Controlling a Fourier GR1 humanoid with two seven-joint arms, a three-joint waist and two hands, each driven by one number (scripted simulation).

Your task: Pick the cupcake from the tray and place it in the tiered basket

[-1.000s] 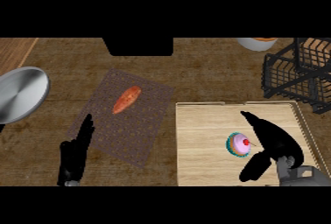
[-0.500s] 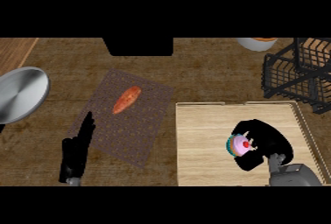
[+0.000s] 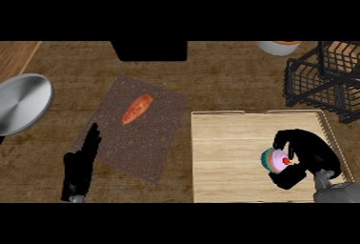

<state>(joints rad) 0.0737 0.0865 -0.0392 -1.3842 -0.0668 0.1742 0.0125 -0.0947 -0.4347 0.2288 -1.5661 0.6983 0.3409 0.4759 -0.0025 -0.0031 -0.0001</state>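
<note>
The cupcake [image 3: 275,158], pink frosting with a red cherry and a teal wrapper, is held just above the pale wooden tray [image 3: 225,157] toward its right side. My right hand [image 3: 309,152] is curled round it, fingers arching over the top and thumb below, hiding only a little of its edge. The black wire tiered basket [image 3: 327,78] stands at the upper right, beyond the tray's far corner. My left hand [image 3: 79,167] rests open at the lower left, fingers straight, over the edge of the brown mat.
A brown mat [image 3: 141,128] left of the tray carries an orange sweet potato [image 3: 137,108]. A metal pan lid [image 3: 21,102] sits at the far left. A bowl [image 3: 277,46] shows at the top right, and a black box [image 3: 150,50] at top centre.
My right hand went from open beside the cupcake to curled round it, with the wrist turning in from the lower right. The left hand stayed almost still.
</note>
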